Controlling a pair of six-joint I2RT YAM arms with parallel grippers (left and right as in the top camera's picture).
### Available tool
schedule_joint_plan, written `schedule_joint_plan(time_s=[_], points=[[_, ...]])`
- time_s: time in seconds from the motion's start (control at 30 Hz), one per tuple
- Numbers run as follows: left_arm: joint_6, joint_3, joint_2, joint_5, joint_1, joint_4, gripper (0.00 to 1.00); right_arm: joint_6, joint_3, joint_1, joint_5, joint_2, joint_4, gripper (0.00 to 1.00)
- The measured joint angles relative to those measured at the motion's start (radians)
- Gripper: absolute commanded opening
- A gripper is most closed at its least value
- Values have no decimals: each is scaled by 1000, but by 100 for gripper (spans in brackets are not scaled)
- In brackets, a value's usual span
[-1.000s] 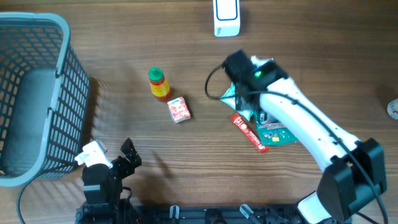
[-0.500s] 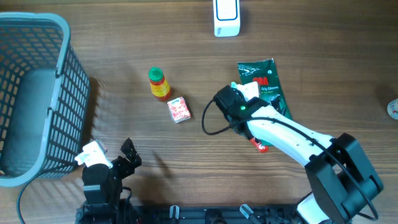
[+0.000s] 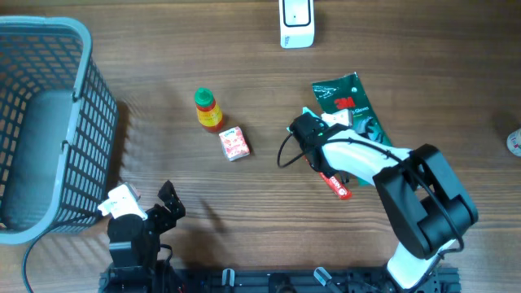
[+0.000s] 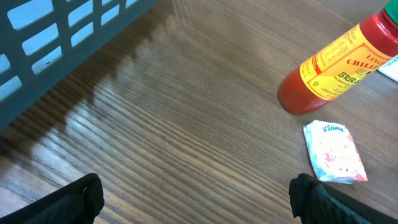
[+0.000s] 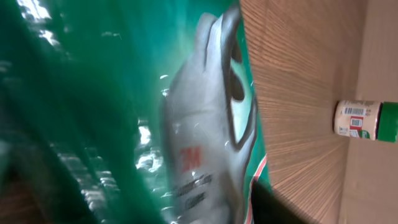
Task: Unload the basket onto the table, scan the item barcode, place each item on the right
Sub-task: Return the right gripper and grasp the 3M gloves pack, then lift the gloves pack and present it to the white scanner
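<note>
**A:** Where's the pack?

**B:** The pack (image 3: pixel 352 102) lies flat on the table (image 3: pixel 244 49), right of centre. It's on my side of the scanner (image 3: pixel 295 23) and well apart from it. A red stick (image 3: pixel 335 182) sits just below it, and my right arm covers the gap between them.

**A:** And the right gripper?

**B:** The right gripper (image 3: pixel 317 129) is at the pack's lower left edge. On the wrist view green film fills about the left two thirds. I can't tell whether the jaws are pinching it or only close to it. A jar (image 5: pixel 364 120) shows far off.

**A:** Left side?

**B:** The left gripper (image 4: pixel 199 196) is spread wide and holds nothing, low near the basket (image 3: pixel 49 122). The bottle (image 4: pixel 339 62) and tissues (image 4: pixel 334 152) lie ahead of it, just beside each other.
</note>
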Motion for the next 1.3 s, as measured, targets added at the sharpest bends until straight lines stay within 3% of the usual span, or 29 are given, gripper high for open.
schedule_joint_plan(time_s=[0.13, 0.33, 0.43, 0.6, 0.7, 0.77, 0.9, 1.0, 1.07, 1.17, 1.3], points=[[0, 0, 0, 0, 0, 0, 100, -17, 16, -21, -69, 7, -32, 4], [0, 0, 0, 0, 0, 0, 100, -27, 238, -22, -364, -49, -272, 4], [0, 0, 0, 0, 0, 0, 100, -57, 375, -43, -544, -213, -380, 4], [0, 0, 0, 0, 0, 0, 100, -275, 391, -198, -1046, -400, -416, 4], [0, 0, 0, 0, 0, 0, 100, -460, 358, -245, -1387, -401, -388, 4], [0, 0, 0, 0, 0, 0, 100, -550, 278, -245, -1596, -398, -277, 4], [0, 0, 0, 0, 0, 1, 100, -630, 69, -245, -1932, -394, -14, 4], [0, 0, 0, 0, 0, 0, 100, -645, -15, -245, -2047, -391, 99, 4], [0, 0, 0, 0, 0, 0, 100, -636, -55, -245, -2142, -388, 177, 4], [0, 0, 0, 0, 0, 0, 100, -505, -69, -245, -2287, -387, 328, 4], [0, 0, 0, 0, 0, 0, 100, -80, -71, -245, -2370, -387, 505, 4]])
